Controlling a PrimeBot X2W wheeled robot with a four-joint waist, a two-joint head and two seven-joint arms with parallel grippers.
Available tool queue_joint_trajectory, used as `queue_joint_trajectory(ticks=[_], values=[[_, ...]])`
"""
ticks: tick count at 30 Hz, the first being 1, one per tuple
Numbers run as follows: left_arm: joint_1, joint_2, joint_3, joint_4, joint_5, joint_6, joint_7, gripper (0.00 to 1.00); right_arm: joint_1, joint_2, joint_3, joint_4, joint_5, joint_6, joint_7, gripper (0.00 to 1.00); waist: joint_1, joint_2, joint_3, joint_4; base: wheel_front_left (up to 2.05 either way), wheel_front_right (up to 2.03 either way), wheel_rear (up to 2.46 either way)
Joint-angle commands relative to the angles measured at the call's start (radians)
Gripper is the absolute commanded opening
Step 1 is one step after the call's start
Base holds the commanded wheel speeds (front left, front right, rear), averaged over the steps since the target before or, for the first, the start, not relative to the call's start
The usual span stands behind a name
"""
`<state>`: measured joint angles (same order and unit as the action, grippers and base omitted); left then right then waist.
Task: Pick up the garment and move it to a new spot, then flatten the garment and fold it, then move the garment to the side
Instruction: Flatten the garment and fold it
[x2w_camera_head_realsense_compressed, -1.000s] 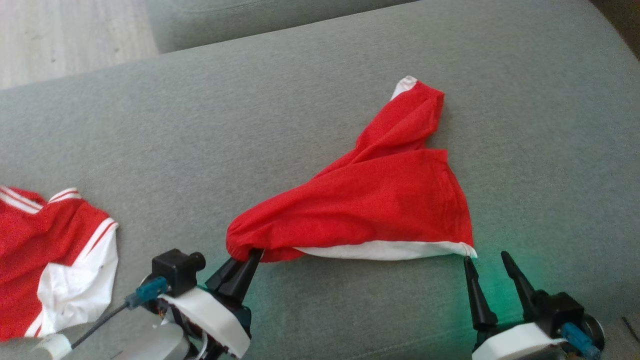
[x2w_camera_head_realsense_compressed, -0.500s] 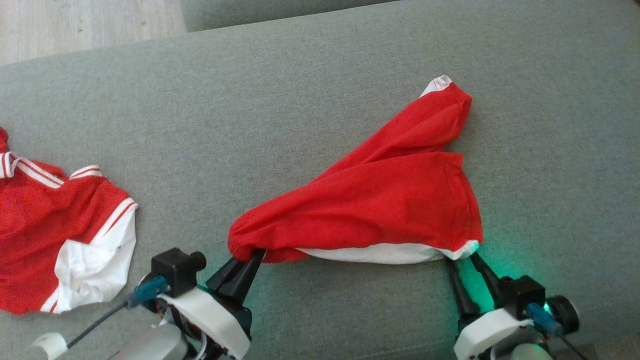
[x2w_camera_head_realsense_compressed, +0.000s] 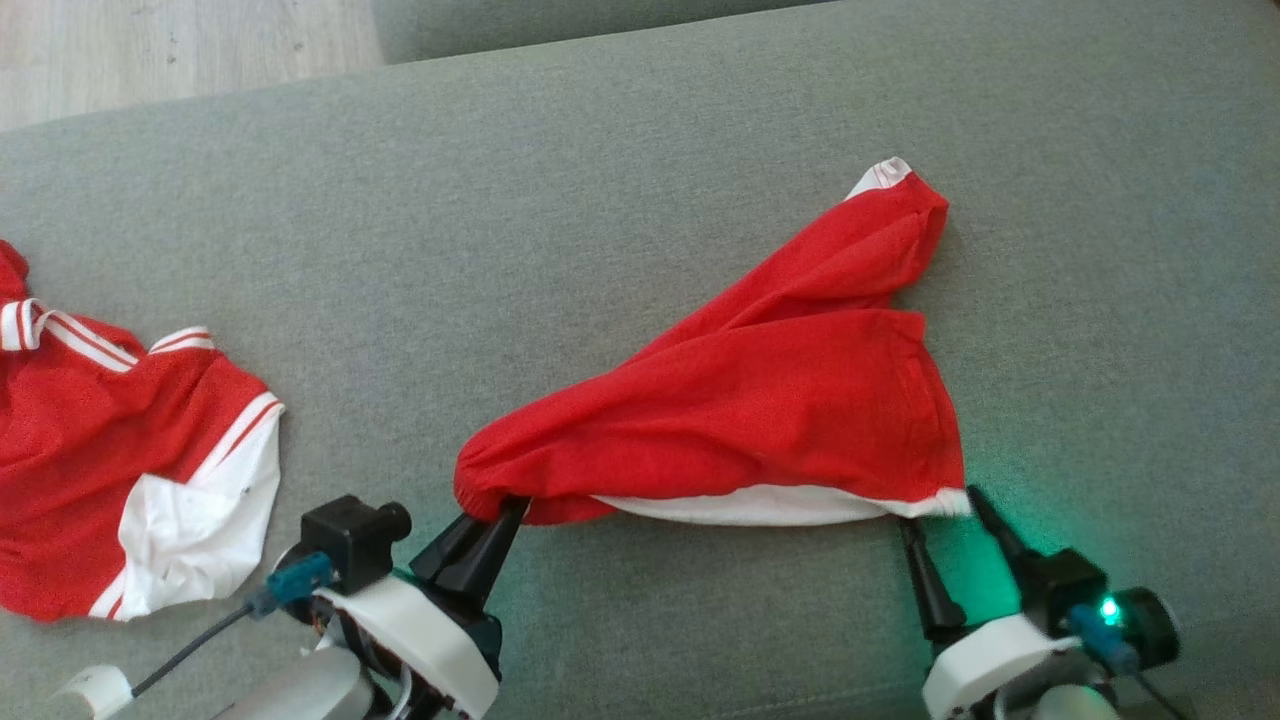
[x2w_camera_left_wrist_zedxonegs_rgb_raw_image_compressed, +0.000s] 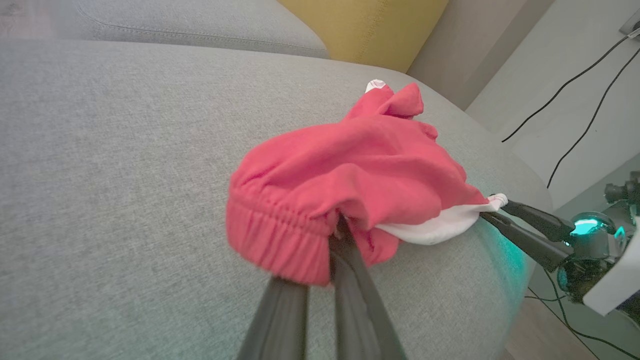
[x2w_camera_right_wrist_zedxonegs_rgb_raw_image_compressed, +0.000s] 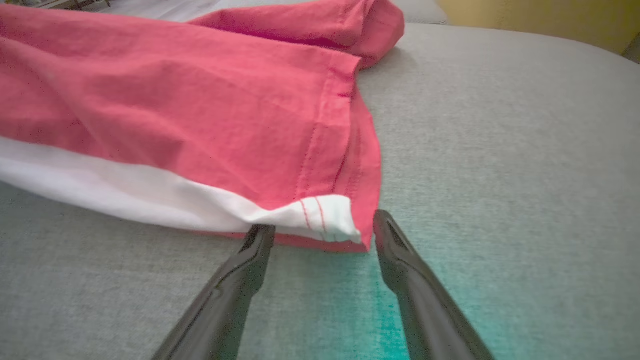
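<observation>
Over the last second the right pincer (x2w_camera_head_realsense_compressed: 938, 508) has closed in on the garment (x2w_camera_head_realsense_compressed: 760, 410). It stood just beside the white-trimmed corner (x2w_camera_right_wrist_zedxonegs_rgb_raw_image_compressed: 325, 220); now its fingers straddle that corner, one on each side, released and not yet gripping. The head camera has also swung a little, so the sideways drift of everything else is not a move of the things.

The left pincer (x2w_camera_head_realsense_compressed: 500, 515) stays clenched on the elastic waistband (x2w_camera_left_wrist_zedxonegs_rgb_raw_image_compressed: 280, 235), holding that end bunched and slightly raised. The garment lies mid-sofa (x2w_camera_head_realsense_compressed: 500, 200), spread unevenly, with one leg twisted away toward the far right.

Judging by this, the flattening step is in hand. Once the right pincer clamps, the two could draw the near edge taut. The corner is thin and limp and may slip out as the fingers close.

A second garment (x2w_camera_head_realsense_compressed: 120, 450), red and white, lies crumpled well apart at the left. It blocks nothing now, though it takes up room on that side for the final move aside.
</observation>
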<state>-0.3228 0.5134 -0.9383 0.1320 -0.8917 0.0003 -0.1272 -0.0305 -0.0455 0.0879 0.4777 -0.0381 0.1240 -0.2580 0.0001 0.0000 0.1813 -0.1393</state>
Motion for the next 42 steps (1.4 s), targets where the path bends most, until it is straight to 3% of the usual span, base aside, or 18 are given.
queue_joint_trajectory(ticks=[1,2,6,13,14,15,33,34,35,37,42], values=[[-0.042,0.03,0.037,-0.021,0.009,0.006,-0.004,0.0,-0.01,-0.005,0.034,-0.016,0.002,0.007,-0.004,0.41,-0.0001,0.0,0.0,0.001,0.0,0.0,0.0],[-0.043,0.03,0.036,-0.02,0.009,0.005,-0.004,0.0,-0.012,-0.005,0.045,-0.011,0.001,0.007,-0.004,0.0,-0.0001,0.0,0.0,0.003,0.0,0.0,0.0],[-0.048,0.031,0.032,-0.013,0.016,0.004,-0.007,0.0,-0.025,-0.005,0.066,-0.046,-0.001,0.007,-0.004,0.0,-0.0001,0.0,0.0,0.004,0.0,0.0,0.0],[-0.046,0.011,0.007,0.079,0.021,-0.016,-0.01,0.0,-0.027,-0.005,-0.012,-0.223,0.004,0.007,-0.004,0.0,-0.0001,0.0,-0.005,0.011,0.0,0.0,0.0],[-0.045,0.005,-0.002,0.099,0.023,-0.024,-0.007,0.35,-0.028,-0.005,-0.012,-0.227,0.002,0.007,-0.004,0.0,-0.0001,0.0,-0.007,0.014,0.0,0.0,0.0],[-0.044,-0.002,-0.01,0.117,0.025,-0.03,-0.007,1.0,-0.031,-0.005,-0.011,-0.229,0.0,0.007,-0.004,0.0,-0.0001,0.0,-0.01,0.016,0.0,0.0,0.0],[-0.002,-0.131,-0.05,0.268,-0.044,-0.101,-0.06,1.0,-0.017,-0.005,-0.005,-0.227,-0.007,0.007,-0.004,0.0,-0.0001,0.0,-0.021,0.063,0.0,0.0,0.0],[-0.003,-0.137,-0.049,0.273,-0.051,-0.106,-0.064,0.84,-0.016,-0.005,-0.005,-0.226,-0.008,0.007,-0.004,0.0,-0.0001,0.0,-0.021,0.063,0.0,0.0,0.0],[-0.004,-0.142,-0.046,0.278,-0.055,-0.109,-0.071,0.35,-0.015,-0.005,-0.004,-0.225,-0.008,0.007,-0.004,0.0,-0.0001,0.0,-0.021,0.062,0.0,0.0,0.0],[-0.01,-0.156,-0.034,0.298,-0.063,-0.114,-0.092,0.0,-0.012,-0.005,-0.004,-0.222,-0.011,0.007,-0.004,0.0,-0.0001,0.0,-0.024,0.062,0.0,0.0,0.0],[-0.003,-0.184,-0.01,0.319,-0.102,-0.124,-0.115,0.0,-0.004,-0.005,-0.005,-0.214,-0.014,0.007,-0.004,0.0,-0.0001,0.0,-0.035,0.062,0.0,0.0,0.0]])
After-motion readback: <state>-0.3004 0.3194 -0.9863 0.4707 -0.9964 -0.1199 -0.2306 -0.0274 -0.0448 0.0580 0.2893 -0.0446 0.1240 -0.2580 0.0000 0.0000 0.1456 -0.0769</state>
